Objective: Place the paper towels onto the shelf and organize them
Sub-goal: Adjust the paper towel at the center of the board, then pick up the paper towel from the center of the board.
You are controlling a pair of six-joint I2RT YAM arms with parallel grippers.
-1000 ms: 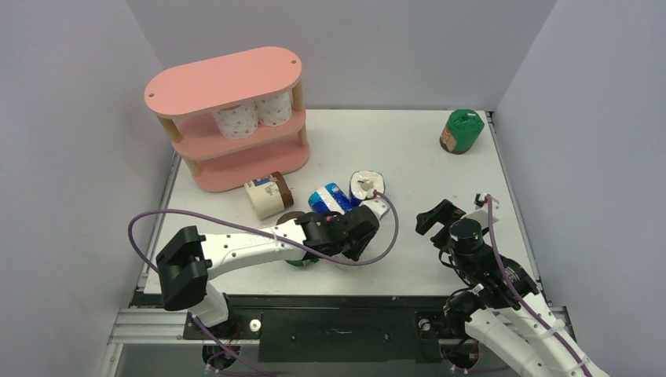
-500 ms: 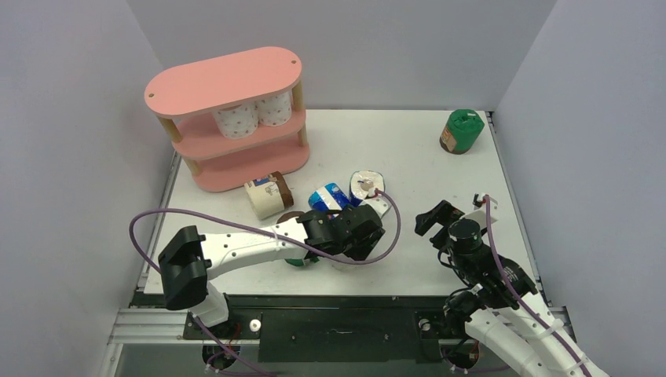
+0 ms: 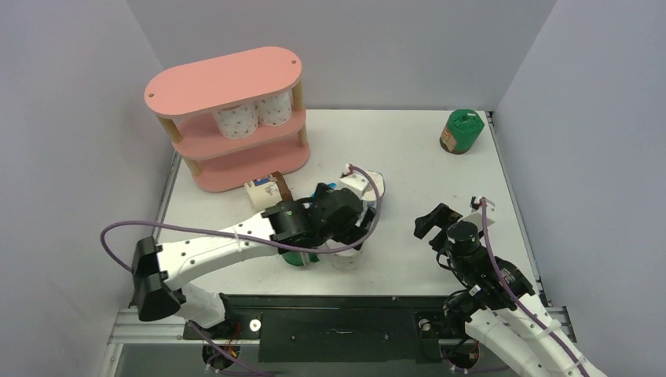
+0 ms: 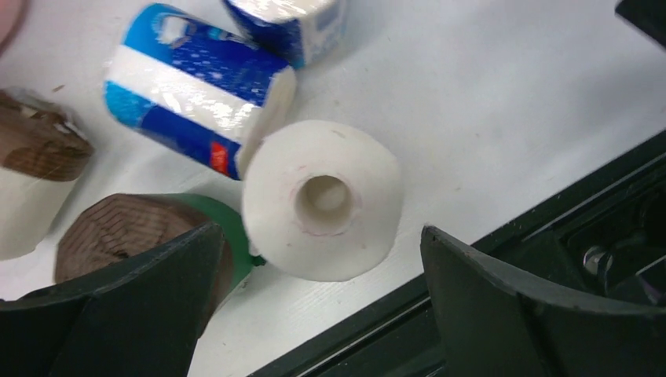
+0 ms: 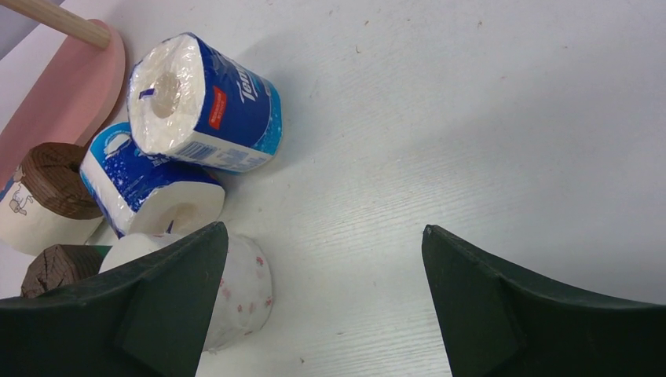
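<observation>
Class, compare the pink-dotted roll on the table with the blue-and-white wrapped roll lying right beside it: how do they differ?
The pink-dotted roll stands on end; the blue-and-white roll lies on its side. The dotted roll is bare paper; the blue-and-white one is in glossy wrap. Both sit on the table.

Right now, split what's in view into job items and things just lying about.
Job: shelf; two dotted rolls on its middle tier; dotted roll on the table; two blue-and-white rolls; beige-brown roll; near green roll; far green roll.
Not the job: black front rail.
</observation>
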